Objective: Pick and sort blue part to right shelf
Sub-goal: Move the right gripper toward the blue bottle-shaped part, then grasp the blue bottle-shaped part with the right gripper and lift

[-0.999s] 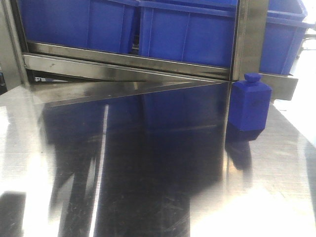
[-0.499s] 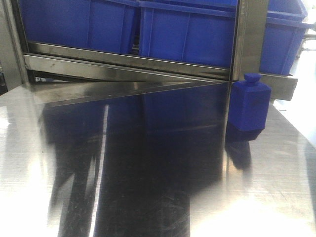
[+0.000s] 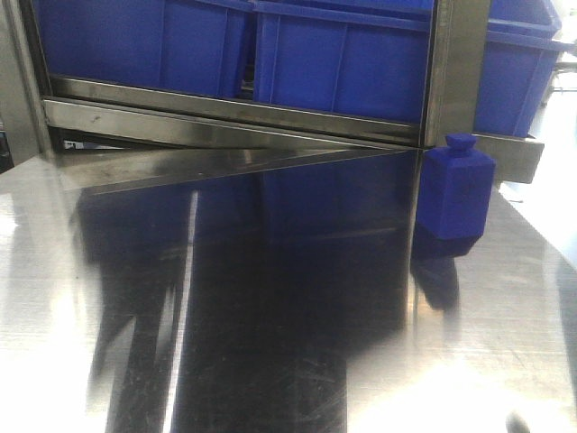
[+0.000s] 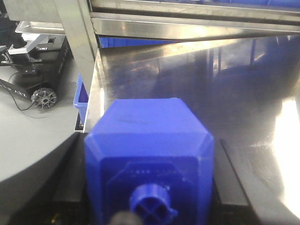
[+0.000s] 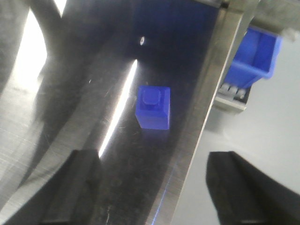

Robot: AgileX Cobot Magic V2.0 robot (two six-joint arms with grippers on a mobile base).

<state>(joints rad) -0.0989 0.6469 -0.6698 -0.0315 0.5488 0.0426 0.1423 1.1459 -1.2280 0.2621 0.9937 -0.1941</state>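
Part upright at far right, another gripped

Blue part (image 3: pixel 455 194) stands upright at the far right of the steel worktop (image 3: pixel 270 307), just beside a shelf post (image 3: pixel 457 72) — blue bins (image 3: pixel 343 68) sit on the shelf behind. Right jaws hang wide apart above it. Left jaws are clamped on a second blue part (image 4: pixel 150 154) — knob toward the camera, near the worktop's left edge.
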